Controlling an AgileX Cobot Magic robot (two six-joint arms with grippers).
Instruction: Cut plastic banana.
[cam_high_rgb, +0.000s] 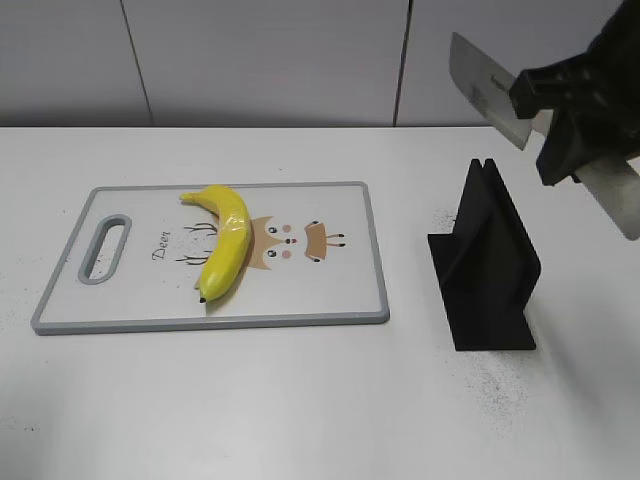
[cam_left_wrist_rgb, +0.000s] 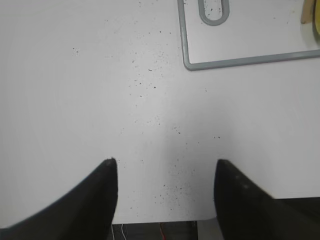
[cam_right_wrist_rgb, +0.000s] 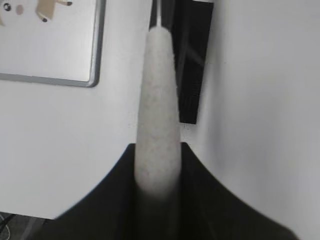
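The plastic banana lies yellow and curved on the left half of the white cutting board, dark tip toward the front. My right gripper is shut on the pale handle of a knife and holds it in the air at the upper right, above the black stand, blade pointing up and left. In the right wrist view the handle runs forward from between the jaws. My left gripper is open and empty over bare table near the board's handle corner.
A black knife stand sits on the table right of the board, below the knife; it also shows in the right wrist view. The board's corner lies to its left. The white table is speckled with dark specks.
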